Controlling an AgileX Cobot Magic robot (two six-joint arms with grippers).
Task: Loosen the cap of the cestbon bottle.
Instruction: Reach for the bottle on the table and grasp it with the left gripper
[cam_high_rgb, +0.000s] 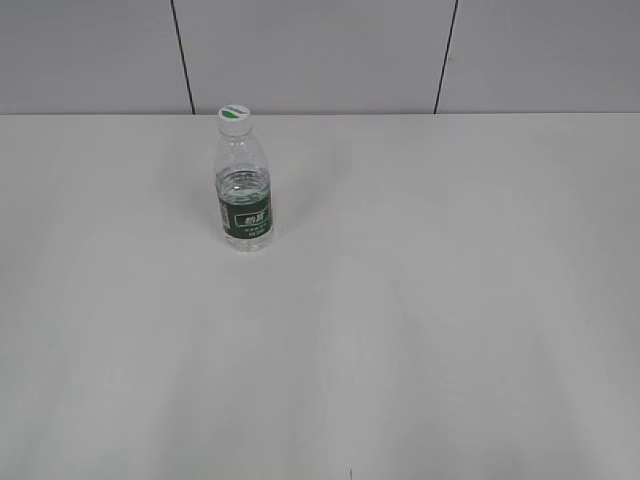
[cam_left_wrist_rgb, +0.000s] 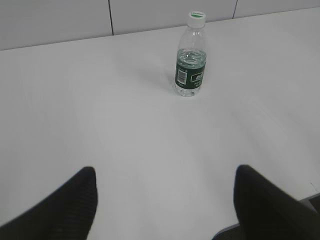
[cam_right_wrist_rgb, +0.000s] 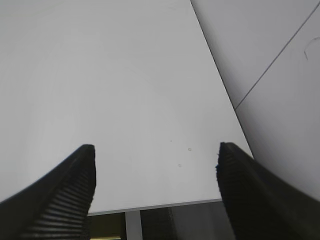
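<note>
Bottle (cam_high_rgb: 244, 190) capped (cam_high_rgb: 233, 117) upright in exterior view, both wrist views alone show empty fingers (cam_left_wrist_rgb: 165, 200) (cam_right_wrist_rgb: 155, 185) spread.

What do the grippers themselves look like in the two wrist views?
Only the fingers show. The left gripper has two black, tapered fingers with rounded tips and faint ribbing. The right gripper has the same black fingers, with clear fine horizontal ridges on the inner pads. No cables or markings are visible, and neither arm appears in the exterior view.

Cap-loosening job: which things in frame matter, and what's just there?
For the job:
- bottle, upright
- cap, on the bottle
- left gripper, right gripper, jaws open, empty

Just there:
- table
- wall panels
</note>
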